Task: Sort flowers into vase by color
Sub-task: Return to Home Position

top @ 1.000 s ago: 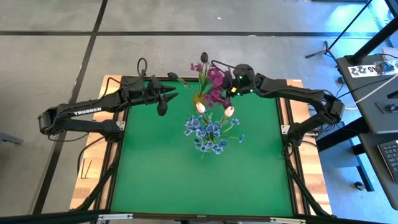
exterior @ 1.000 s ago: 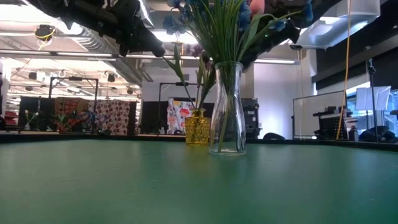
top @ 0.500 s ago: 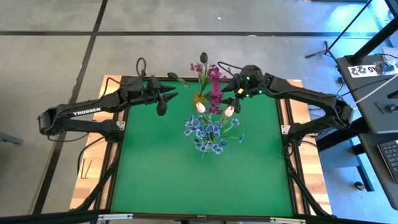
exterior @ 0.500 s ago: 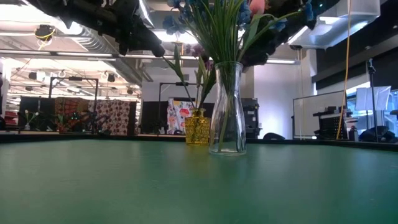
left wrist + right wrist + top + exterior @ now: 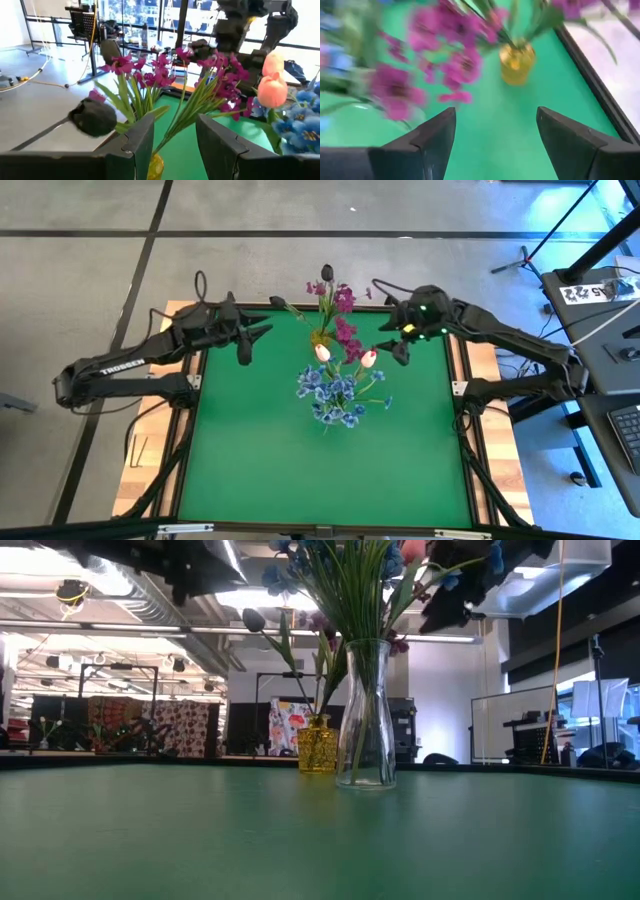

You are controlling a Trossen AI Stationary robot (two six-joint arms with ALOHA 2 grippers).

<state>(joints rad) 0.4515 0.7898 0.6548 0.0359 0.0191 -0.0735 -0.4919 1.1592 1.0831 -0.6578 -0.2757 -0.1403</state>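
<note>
Left gripper (image 5: 254, 340): fingers apart, empty, over the table's (image 5: 300, 470) far left part.
Right gripper (image 5: 393, 344): fingers wide apart, empty, just right of the flowers.
Yellow vase (image 5: 318, 745): near the far edge, holding magenta sprays (image 5: 346, 332) and dark tulips (image 5: 327, 272).
Glass vase (image 5: 365, 720): just in front, holding blue sprays (image 5: 335, 395) and pale tulips (image 5: 322, 352).

Two bunches of fake flowers, each standing in its own vase.
The blue sprays (image 5: 338, 395) and two white-pink tulip buds (image 5: 322, 352) rise upright from a clear glass vase (image 5: 365, 730). Just behind it, magenta sprays (image 5: 346, 332) and dark tulip buds (image 5: 327, 272) fan out of a small yellow vase (image 5: 317, 746).
</note>
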